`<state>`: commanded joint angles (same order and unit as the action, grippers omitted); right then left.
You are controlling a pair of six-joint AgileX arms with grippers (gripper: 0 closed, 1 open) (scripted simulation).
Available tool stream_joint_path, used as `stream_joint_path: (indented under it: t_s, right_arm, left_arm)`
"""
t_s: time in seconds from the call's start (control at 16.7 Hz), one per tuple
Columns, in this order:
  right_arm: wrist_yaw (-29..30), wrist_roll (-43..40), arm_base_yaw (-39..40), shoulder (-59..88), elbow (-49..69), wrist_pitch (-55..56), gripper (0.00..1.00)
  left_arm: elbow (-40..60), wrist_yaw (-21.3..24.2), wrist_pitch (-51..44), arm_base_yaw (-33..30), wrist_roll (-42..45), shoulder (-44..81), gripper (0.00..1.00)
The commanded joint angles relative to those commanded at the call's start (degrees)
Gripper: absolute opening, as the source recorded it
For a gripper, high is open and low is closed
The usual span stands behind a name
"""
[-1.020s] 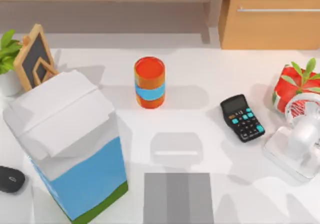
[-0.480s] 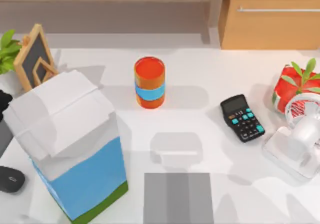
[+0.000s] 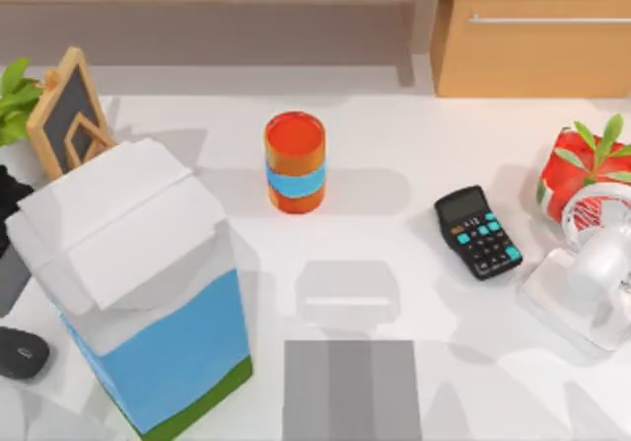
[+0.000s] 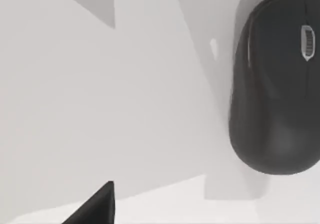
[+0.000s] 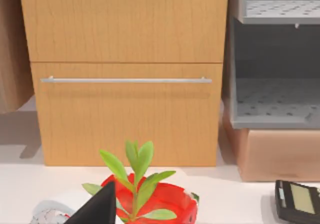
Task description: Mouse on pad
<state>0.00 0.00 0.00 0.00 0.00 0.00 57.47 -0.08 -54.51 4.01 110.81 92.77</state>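
The mouse (image 3: 20, 352) is small, black and oval and lies at the table's left edge, left of a tall carton. It is large in the left wrist view, mouse (image 4: 277, 83), flat on the white table with nothing touching it. The pad (image 3: 352, 390) is a flat grey mat with a darker middle band at the front centre, with nothing on it. My left arm (image 3: 8, 204) reaches in over the left edge, just behind the mouse; a dark tip of its gripper (image 4: 95, 209) shows apart from the mouse. A dark tip of my right gripper (image 5: 97, 206) shows in the right wrist view, which faces a wooden cabinet.
A tall white and blue carton (image 3: 138, 283) stands between mouse and pad. An orange can (image 3: 295, 162) stands mid-table and a black calculator (image 3: 478, 232) lies to the right. A white fan (image 3: 592, 273) and red potted plant (image 3: 582, 170) stand far right. A small chalkboard (image 3: 69, 110) stands back left.
My left arm has come into the top view over the table's left edge and moved toward the mouse. The mouse and pad have not moved.
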Motion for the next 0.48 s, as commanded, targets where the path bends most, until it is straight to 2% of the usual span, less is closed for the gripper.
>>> stream_joint_path:
  t_s: [0.3,0.48]
  right_arm:
    - [0.0,0.0,0.0,0.0,0.0,0.0,1.0]
    - [0.0,0.0,0.0,0.0,0.0,0.0,1.0]
  left_arm:
    - [-10.6,0.0,14.5,-0.4,-0.2,3.7,1.0]
    - [-13.7,0.0,17.8,-1.2,-0.2,4.5,1.0]
